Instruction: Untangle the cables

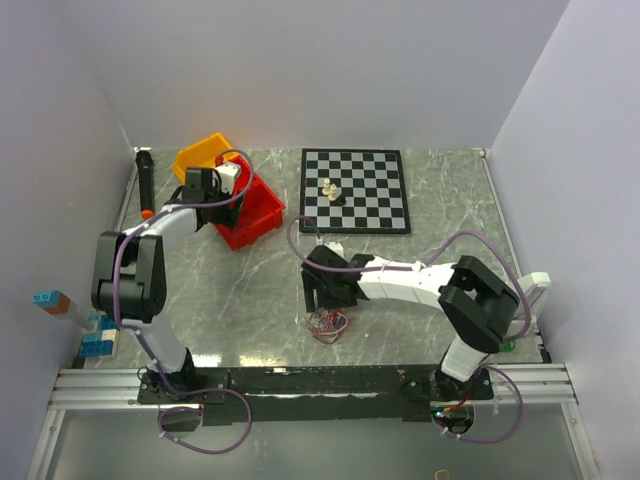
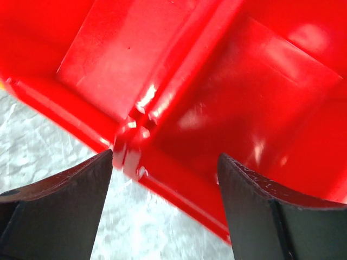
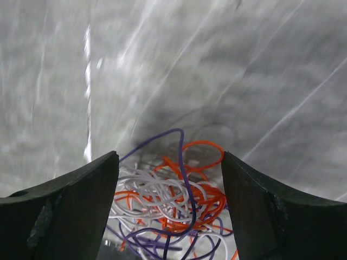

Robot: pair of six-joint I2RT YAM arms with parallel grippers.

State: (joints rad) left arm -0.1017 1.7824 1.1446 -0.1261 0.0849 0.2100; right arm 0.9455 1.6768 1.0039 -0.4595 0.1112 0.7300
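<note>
A tangle of orange, white and purple cables (image 1: 329, 323) lies on the grey marbled table near the front middle. In the right wrist view the cables (image 3: 173, 208) sit between my right gripper's (image 3: 169, 162) open fingers, just below them. From above, the right gripper (image 1: 322, 290) hovers just behind the tangle. My left gripper (image 1: 215, 190) is far away at the back left, over the red bin (image 1: 255, 215). In the left wrist view its fingers (image 2: 165, 160) are open and empty above the red bin's rim (image 2: 162, 184).
A yellow bin (image 1: 203, 153) stands behind the red one. A chessboard (image 1: 356, 190) with a few pieces (image 1: 331, 190) lies at the back middle. A black bar (image 1: 146, 180) lies along the left edge. Blue and white blocks (image 1: 95, 335) sit at the front left.
</note>
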